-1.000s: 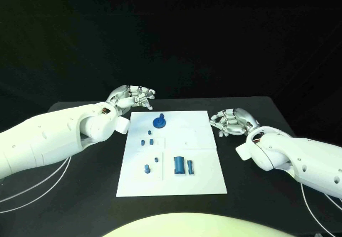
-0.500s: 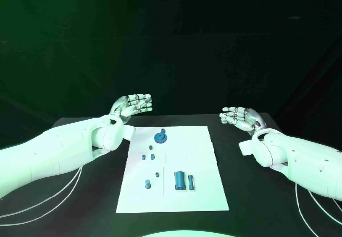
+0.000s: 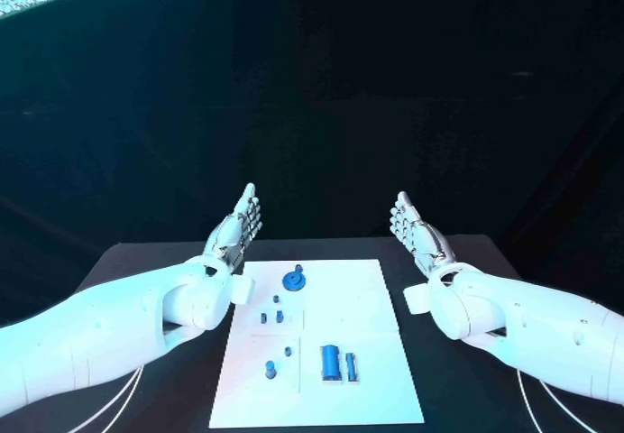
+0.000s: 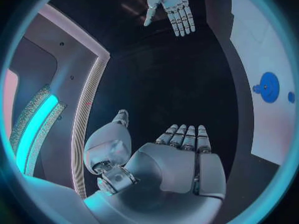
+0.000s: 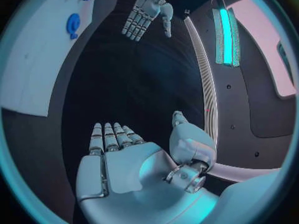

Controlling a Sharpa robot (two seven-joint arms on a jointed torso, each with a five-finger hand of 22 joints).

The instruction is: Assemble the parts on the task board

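Observation:
The white task board (image 3: 367, 307) lies in the middle of the black table. On it sit a round blue part (image 3: 294, 280) at the far end, small blue pegs (image 3: 270, 317) midway, and a blue cylinder (image 3: 330, 361) with a thin pin (image 3: 351, 365) near the front. My left hand (image 3: 239, 227) is raised above the board's far left corner, fingers straight and holding nothing. My right hand (image 3: 415, 227) is raised above the far right corner, likewise flat and holding nothing. In the left wrist view my left hand (image 4: 177, 159) is flat, with the right hand (image 4: 169, 6) opposite and the round part (image 4: 269, 86) beside it.
The black table (image 3: 156, 271) surrounds the board on all sides. The right wrist view has my flat right hand (image 5: 121, 154), the left hand (image 5: 147, 12) opposite, the board (image 5: 37, 55) and the round blue part (image 5: 74, 23).
Both hands have risen from beside the board and straightened their curled fingers into flat upright palms. The camera has tilted, shifting the whole picture. The parts have not moved.

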